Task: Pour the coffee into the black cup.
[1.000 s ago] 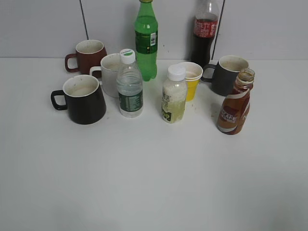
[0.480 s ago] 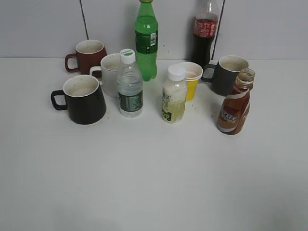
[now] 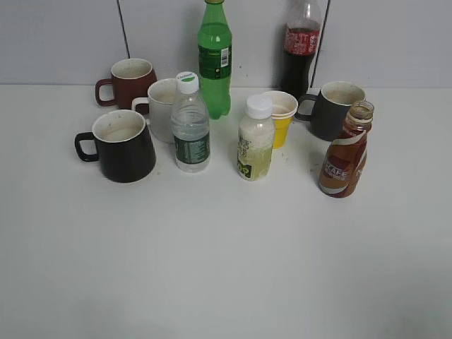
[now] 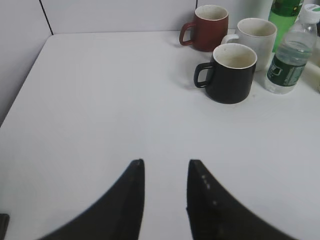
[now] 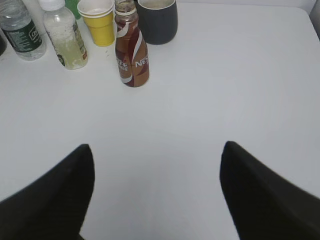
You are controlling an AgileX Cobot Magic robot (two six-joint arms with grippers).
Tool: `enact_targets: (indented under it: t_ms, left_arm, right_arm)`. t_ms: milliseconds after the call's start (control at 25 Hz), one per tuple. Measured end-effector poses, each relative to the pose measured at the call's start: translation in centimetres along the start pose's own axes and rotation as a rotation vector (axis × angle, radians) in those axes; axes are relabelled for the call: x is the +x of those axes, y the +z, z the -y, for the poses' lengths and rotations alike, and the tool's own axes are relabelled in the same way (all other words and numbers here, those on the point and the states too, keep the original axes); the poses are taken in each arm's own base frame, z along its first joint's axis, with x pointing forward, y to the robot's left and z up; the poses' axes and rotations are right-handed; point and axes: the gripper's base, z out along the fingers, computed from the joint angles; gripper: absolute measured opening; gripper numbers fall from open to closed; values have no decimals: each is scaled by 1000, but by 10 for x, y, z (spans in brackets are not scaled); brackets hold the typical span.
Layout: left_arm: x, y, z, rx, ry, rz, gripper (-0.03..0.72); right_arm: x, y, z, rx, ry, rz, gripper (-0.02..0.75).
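Observation:
The coffee bottle, small, curvy and brown with an open clear neck, stands upright at the right of the table; it also shows in the right wrist view. The glossy black cup with a whitish inside stands at the left, handle pointing left; it also shows in the left wrist view. My left gripper is open and empty, well short of the cup. My right gripper is wide open and empty, short of the bottle. Neither gripper shows in the exterior view.
Around them stand a dark red mug, a white mug, a water bottle, a green bottle, a pale juice bottle, a yellow cup, a cola bottle and a dark grey mug.

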Motion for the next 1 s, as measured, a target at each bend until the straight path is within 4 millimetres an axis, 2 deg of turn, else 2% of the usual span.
enact_targets:
  t_ms: [320,480,600,760,1000]
  left_arm:
    - [-1,-1,0,20,3,11,228]
    - [-16,-6,0,40,15,148,228]
    - [-32,-2,0,41,19,262,228]
    - [-44,26,1,42,18,327,228]
    - [-47,91,4,43,17,375,228]
  right_arm:
    - [-1,0,-2,-16,11,6,582]
    - [-18,3,-3,-36,31,52,582]
    - [-30,17,-1,-29,21,32,582]
    - [-50,47,2,-15,0,8,582]
    - [-78,90,7,0,1,97,582]
